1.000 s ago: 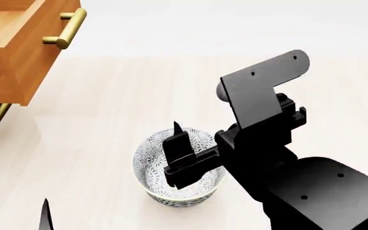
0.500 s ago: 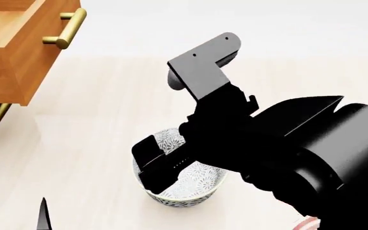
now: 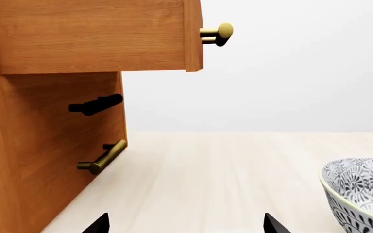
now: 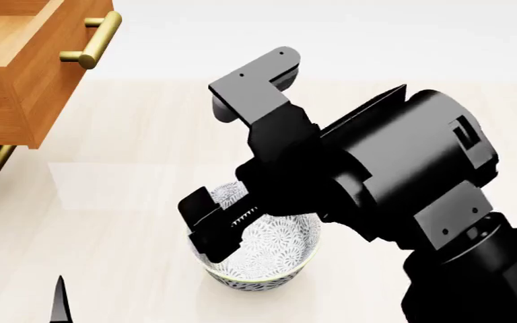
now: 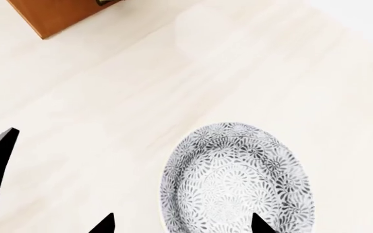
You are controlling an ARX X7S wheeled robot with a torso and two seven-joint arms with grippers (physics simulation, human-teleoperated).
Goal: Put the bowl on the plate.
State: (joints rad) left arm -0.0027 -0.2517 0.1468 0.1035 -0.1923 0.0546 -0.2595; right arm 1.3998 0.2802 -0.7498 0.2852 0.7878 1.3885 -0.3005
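Note:
The bowl (image 4: 272, 259), white with dense grey-black floral speckle, stands upright on the pale tabletop. My right gripper (image 4: 212, 229) hangs over its left side, the black arm hiding much of it. In the right wrist view the right gripper (image 5: 181, 224) is open. One fingertip (image 5: 258, 224) is over the bowl's (image 5: 238, 179) inside and the other is over the table outside the rim. My left gripper (image 4: 16, 301) is low at the near left, open, nothing between its tips (image 3: 271, 224). The bowl's rim (image 3: 361, 187) shows at that view's edge. The plate is out of view.
A wooden cabinet (image 4: 16, 81) stands at the far left with an open drawer and brass bar handles (image 4: 92, 40). In the left wrist view the cabinet (image 3: 44, 145) is close, with a lower handle (image 3: 102, 158) sticking out. Pale tabletop (image 4: 132, 155) surrounds the bowl.
My right arm has swung left and rolled over the bowl, its forearm now covering more of the view. The bowl and the left gripper have stayed where they were.

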